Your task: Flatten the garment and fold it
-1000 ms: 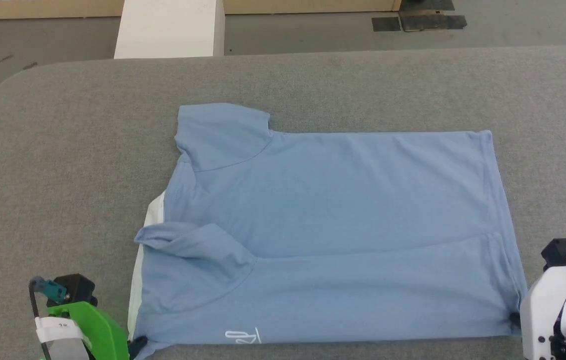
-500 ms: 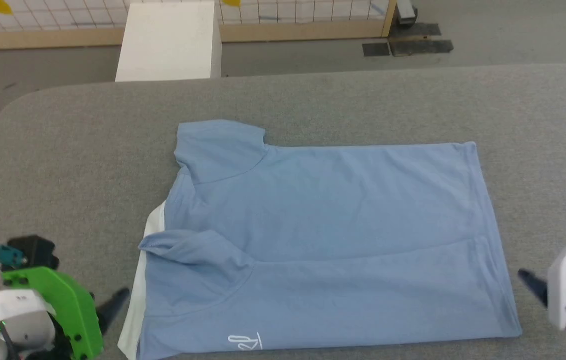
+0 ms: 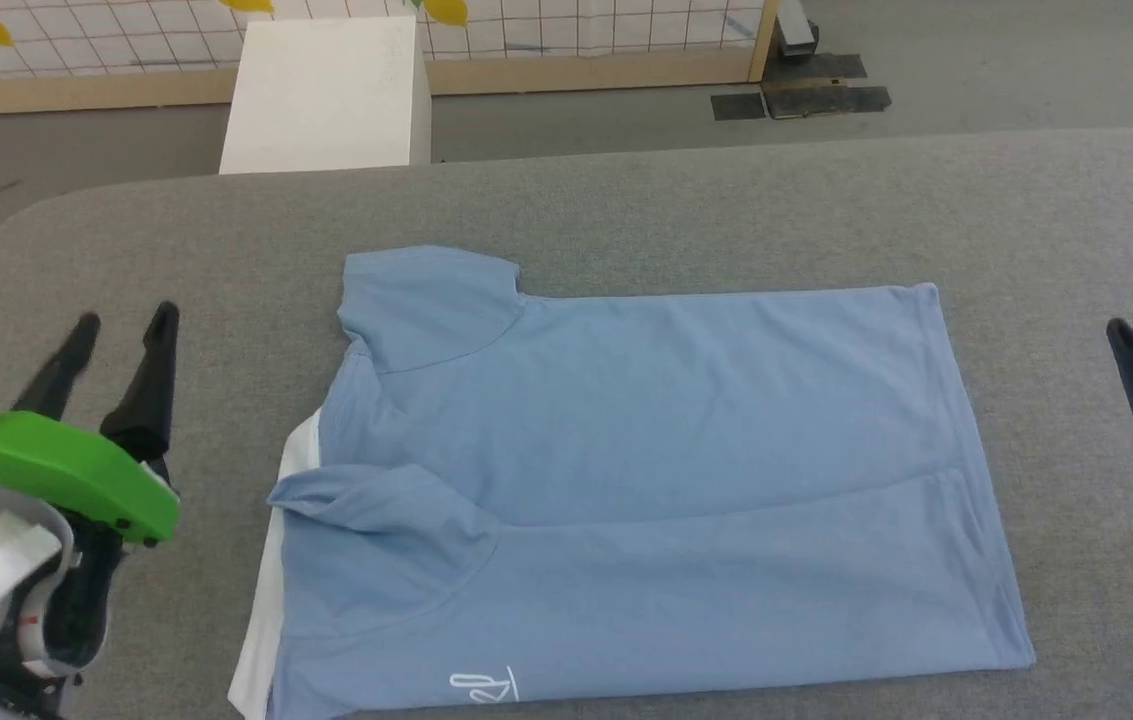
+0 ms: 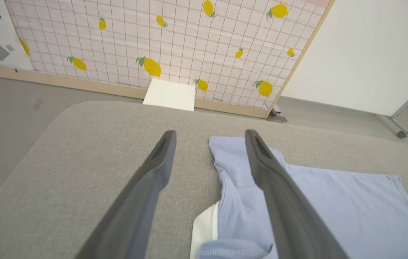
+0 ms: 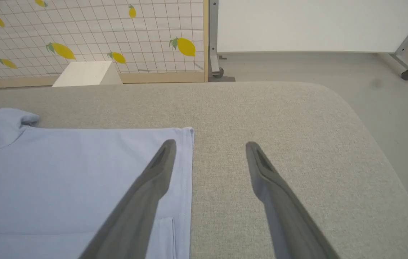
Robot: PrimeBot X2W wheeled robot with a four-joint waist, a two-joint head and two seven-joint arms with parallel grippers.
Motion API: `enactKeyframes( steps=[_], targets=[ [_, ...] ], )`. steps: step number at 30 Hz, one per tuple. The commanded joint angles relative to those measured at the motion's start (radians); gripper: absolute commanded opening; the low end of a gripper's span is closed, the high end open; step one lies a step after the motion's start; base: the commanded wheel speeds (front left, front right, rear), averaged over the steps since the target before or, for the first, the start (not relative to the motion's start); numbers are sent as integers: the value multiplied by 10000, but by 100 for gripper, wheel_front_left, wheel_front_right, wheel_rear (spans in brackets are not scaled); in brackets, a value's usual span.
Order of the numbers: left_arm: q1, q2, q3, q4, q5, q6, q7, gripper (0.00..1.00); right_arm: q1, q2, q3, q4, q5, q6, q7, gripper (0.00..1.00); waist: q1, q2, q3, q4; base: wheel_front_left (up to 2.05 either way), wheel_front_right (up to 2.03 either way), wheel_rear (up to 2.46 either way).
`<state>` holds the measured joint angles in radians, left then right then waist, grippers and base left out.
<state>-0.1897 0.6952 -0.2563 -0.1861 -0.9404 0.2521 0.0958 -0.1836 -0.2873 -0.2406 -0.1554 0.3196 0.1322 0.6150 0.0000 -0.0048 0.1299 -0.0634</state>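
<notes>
Flanking garment (image 3: pixel 646 480): left gripper (image 3: pixel 125 318), right gripper (image 5: pixel 210 143)

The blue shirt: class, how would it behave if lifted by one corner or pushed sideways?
Probably floppy: the shirt lies flat in soft folds, one sleeve creased over the body, so a lifted corner would likely droop. Likely light, being thin-looking cloth. Pushed, it may bunch rather than slide on the fuzzy grey table.
</notes>
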Motion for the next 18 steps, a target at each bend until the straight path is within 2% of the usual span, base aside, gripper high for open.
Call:
enactKeyframes(
  steps=[1,5,7,13,18],
  targets=[
    [-357,-229,-9,278,501,-293,-839,100,-163,2,32,92,-26,-15,-520,100,0,48,117,-11,0,0,0],
    [-744,-756,-287,1244,1079,-951,-2252,100,-110,-23,124,247,-55,-15,-1847,100,0,48,275,4,0,0,0],
    [-969,-989,-309,1624,1327,-1147,-2891,100,-30,-45,155,329,-92,-15,-2368,100,0,48,363,18,0,0,0],
    [-1282,-1400,-425,2435,1828,-1588,-3418,100,154,162,178,534,-107,-15,-3387,100,0,48,587,36,0,0,0],
    [-1383,-1592,-524,2885,2069,-1917,-3508,100,238,294,149,619,-155,-15,-3624,100,0,48,820,98,0,0,0]
  ],
)
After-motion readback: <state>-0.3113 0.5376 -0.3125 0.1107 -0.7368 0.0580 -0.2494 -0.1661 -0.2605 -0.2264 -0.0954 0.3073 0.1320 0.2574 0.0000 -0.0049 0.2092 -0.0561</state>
